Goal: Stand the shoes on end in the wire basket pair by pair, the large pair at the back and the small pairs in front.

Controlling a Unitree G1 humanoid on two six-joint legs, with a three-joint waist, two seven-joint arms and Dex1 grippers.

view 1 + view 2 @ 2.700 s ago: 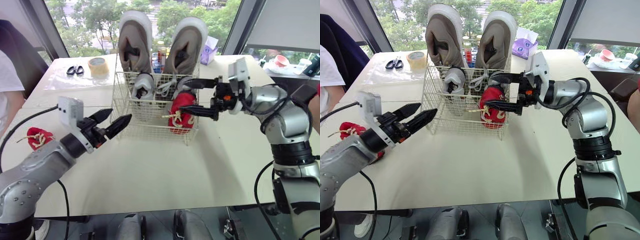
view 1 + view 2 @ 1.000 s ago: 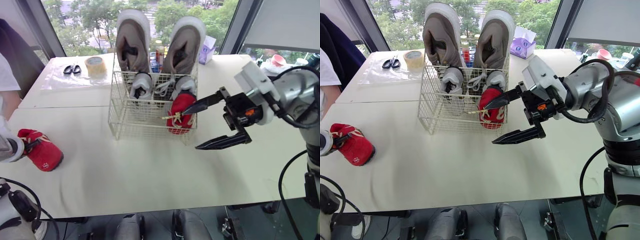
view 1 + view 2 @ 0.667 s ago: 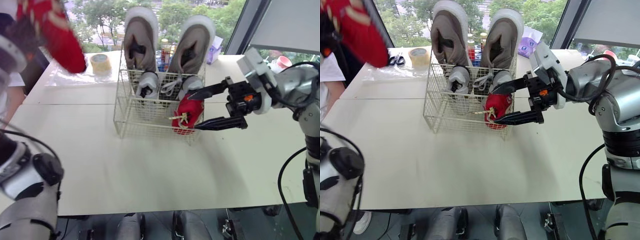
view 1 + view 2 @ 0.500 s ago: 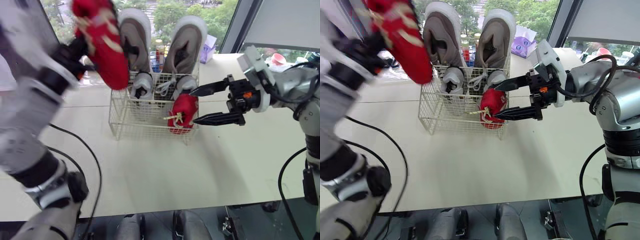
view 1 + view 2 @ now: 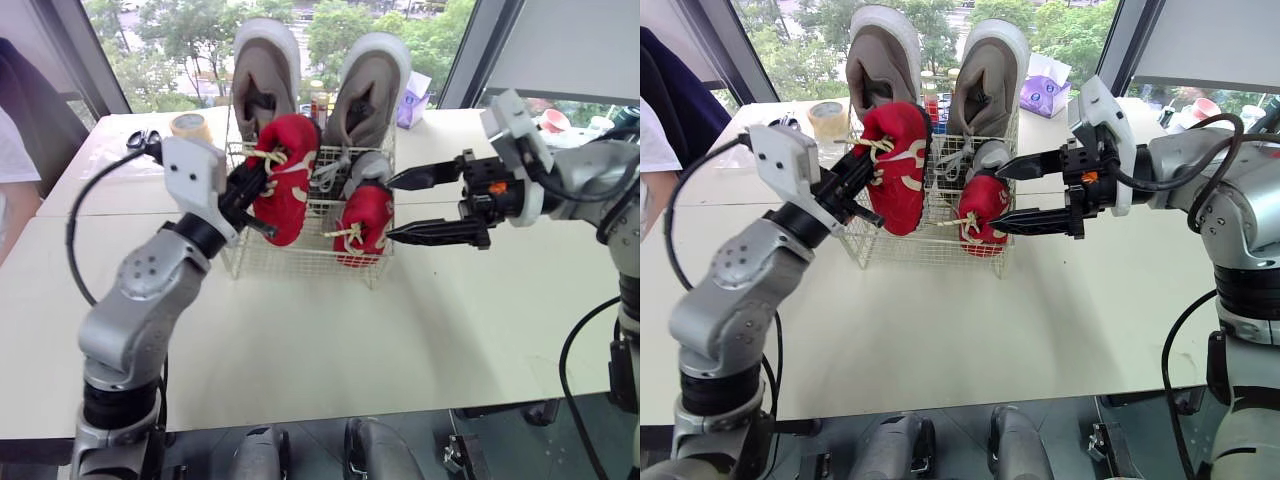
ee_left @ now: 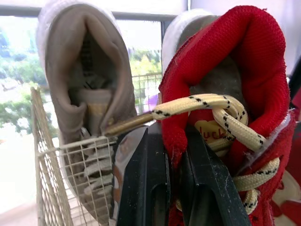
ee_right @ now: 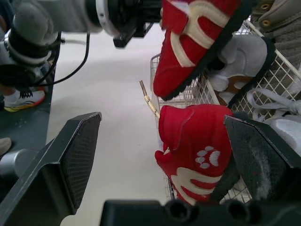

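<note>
Shoe (image 5: pixel 285 180), red, hung gripped in left jaws, long axis tilted near upright, toe down, over front-left slot of wire basket (image 5: pixel 298 258); mate (image 5: pixel 367 222) stood front-right, just ahead of right jaws, gaping empty.

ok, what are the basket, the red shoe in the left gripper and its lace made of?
Wire basket: thin wire grid, likely metal, cream coated finish.
Held red shoe: matte woven fabric, weave visible in the left wrist view; cream side stripes smoother, leather or synthetic, unclear.
Lace: braided cord, cream with dark flecks.
</note>
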